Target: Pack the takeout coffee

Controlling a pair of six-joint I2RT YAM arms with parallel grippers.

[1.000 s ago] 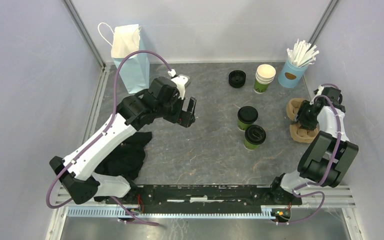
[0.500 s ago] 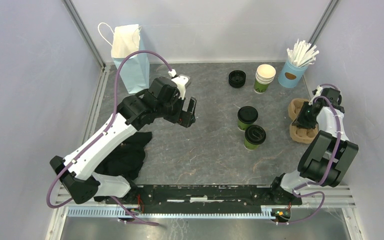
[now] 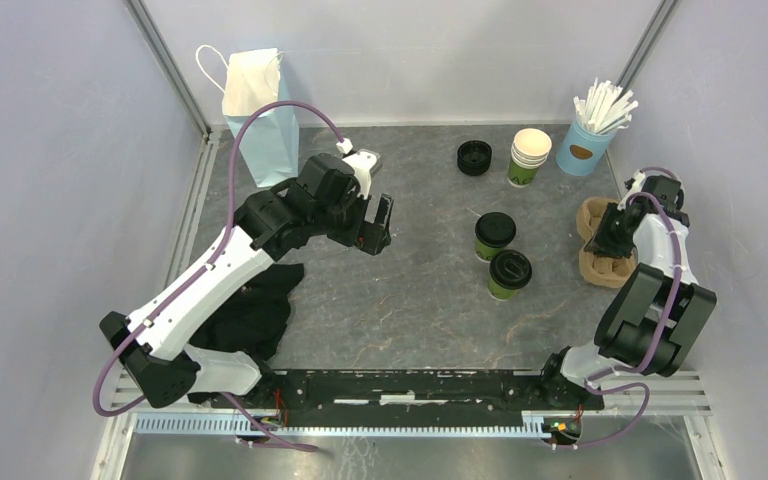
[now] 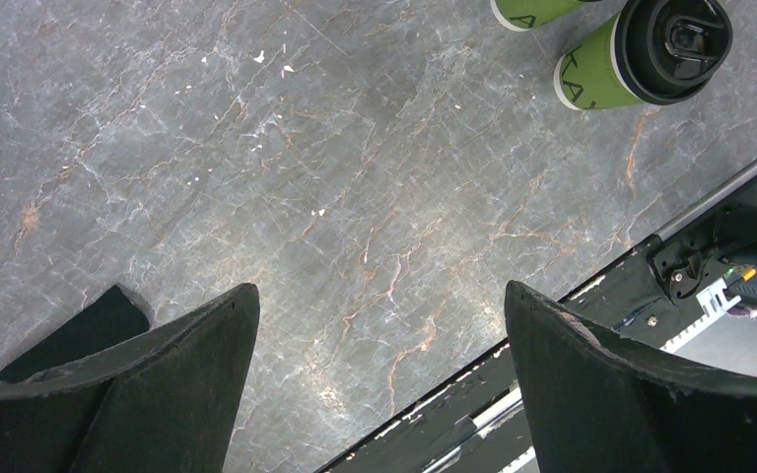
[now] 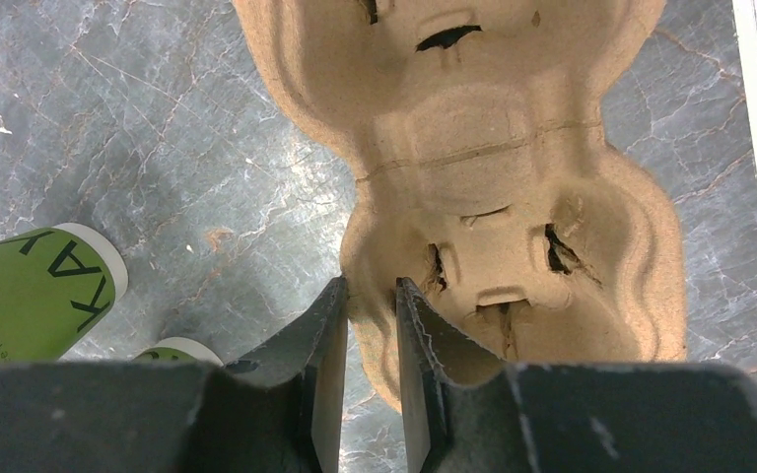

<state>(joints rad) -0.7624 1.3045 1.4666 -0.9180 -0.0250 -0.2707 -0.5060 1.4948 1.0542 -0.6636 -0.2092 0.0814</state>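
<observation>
Checking jaws: your right gripper (image 5: 370,325) is closing on the pulp carrier (image 5: 513,168) rim. Your left gripper (image 4: 379,291) is spread wide and empty.
— Coffee?
— Rear cup (image 3: 494,236) and front cup (image 3: 509,273) stand left of the right jaws, well ahead-right of the left. Likely light, with thin, crushable paper walls; grab mid-body, below the lid.

takeout coffee: two cups, both lidded

far cup (image 3: 495,237) and near cup (image 3: 509,274): green body with dark lettering, round black lid seated. both upright, just beside each other, near one set slightly rightward. right of centre in the overhead view. neither held.
</observation>
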